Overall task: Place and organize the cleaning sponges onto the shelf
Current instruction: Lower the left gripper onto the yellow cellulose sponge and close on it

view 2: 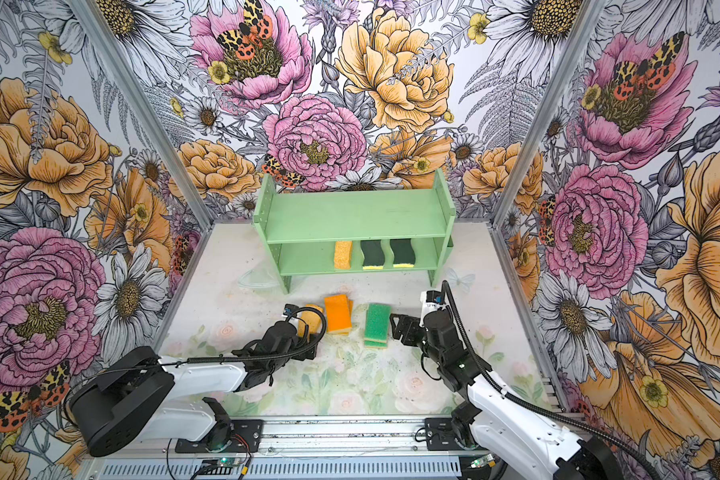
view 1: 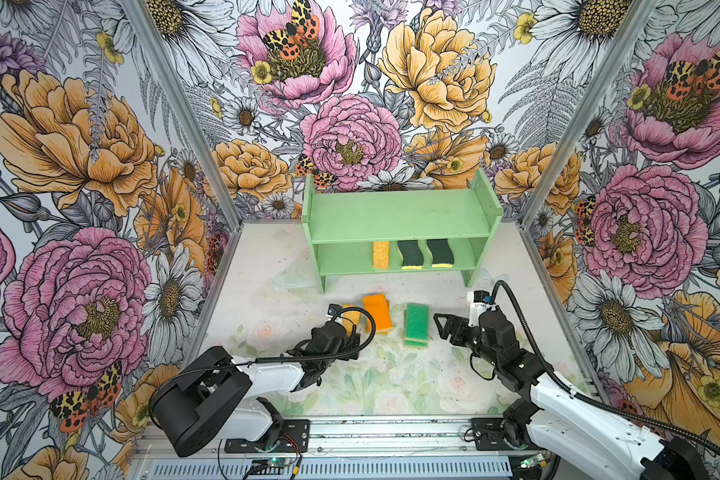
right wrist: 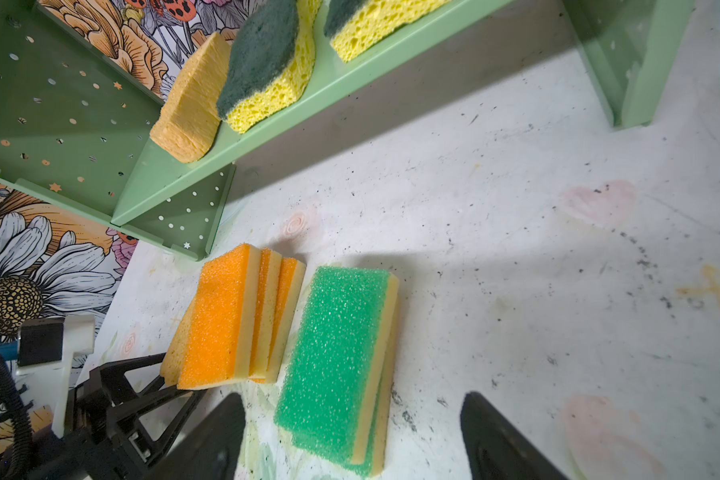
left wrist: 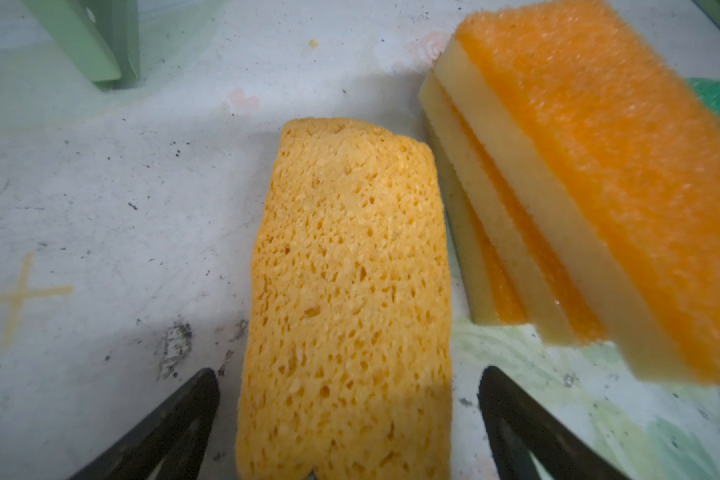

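Note:
The mint-green shelf (view 1: pixel 400 216) stands at the back. On its lower tier sit a porous yellow sponge (view 1: pixel 380 254) and two wavy dark-green-topped sponges (view 1: pixel 410 254) (view 1: pixel 440 252); the top tier is bare. Another porous yellow sponge (left wrist: pixel 346 270) lies flat on the table, and my left gripper (left wrist: pixel 347 376) is open with one finger on either side of it, not touching. Beside it leans a stack of three orange-topped sponges (view 1: pixel 377 313). My right gripper (right wrist: pixel 354 399) is open to the right of two stacked green-topped sponges (right wrist: pixel 341 357).
A pale print lies on the table by the shelf's left leg. Faint yellow crosses (left wrist: pixel 17 297) (right wrist: pixel 713 291) mark the tabletop. Floral walls close in the left, right and back. A metal rail (view 1: pixel 391 432) runs along the front edge.

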Controlling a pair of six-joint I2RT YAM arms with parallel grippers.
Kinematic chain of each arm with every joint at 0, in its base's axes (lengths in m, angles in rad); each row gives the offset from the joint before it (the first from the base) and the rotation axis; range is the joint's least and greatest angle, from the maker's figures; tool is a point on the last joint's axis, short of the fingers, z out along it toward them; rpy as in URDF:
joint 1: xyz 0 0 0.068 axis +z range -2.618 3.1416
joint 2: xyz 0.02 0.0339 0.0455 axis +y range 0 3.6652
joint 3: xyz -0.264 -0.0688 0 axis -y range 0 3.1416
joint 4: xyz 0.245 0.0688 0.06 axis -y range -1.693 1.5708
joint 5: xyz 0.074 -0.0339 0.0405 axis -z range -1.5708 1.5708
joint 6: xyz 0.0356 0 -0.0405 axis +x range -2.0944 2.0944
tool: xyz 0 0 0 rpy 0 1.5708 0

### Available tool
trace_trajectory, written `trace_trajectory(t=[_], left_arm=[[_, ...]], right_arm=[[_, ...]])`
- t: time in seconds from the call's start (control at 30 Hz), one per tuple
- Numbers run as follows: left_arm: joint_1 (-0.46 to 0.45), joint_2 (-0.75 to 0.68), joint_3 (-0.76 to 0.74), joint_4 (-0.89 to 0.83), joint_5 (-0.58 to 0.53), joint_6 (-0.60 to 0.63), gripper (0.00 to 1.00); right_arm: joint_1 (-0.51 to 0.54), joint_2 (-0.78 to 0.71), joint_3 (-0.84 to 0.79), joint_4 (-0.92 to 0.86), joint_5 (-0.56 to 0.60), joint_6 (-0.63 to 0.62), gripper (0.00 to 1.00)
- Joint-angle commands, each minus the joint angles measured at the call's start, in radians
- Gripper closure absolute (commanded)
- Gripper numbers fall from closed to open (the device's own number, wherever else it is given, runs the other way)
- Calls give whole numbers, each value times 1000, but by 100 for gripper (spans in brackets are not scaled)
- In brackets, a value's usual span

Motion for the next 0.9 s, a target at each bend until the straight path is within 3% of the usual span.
trace_trajectory(t=[0.0, 0.57, 0.87], left_arm=[[-8, 7, 9, 34, -62, -17, 1], [-72, 70, 18, 45, -164, -36, 8], [-76, 67, 11, 48, -202, -78, 29]], right_arm=[[-5, -13, -10, 32, 8, 1, 17], [-5, -19, -15, 37, 8, 5, 17], [-5, -17, -18, 39, 7, 8, 17]])
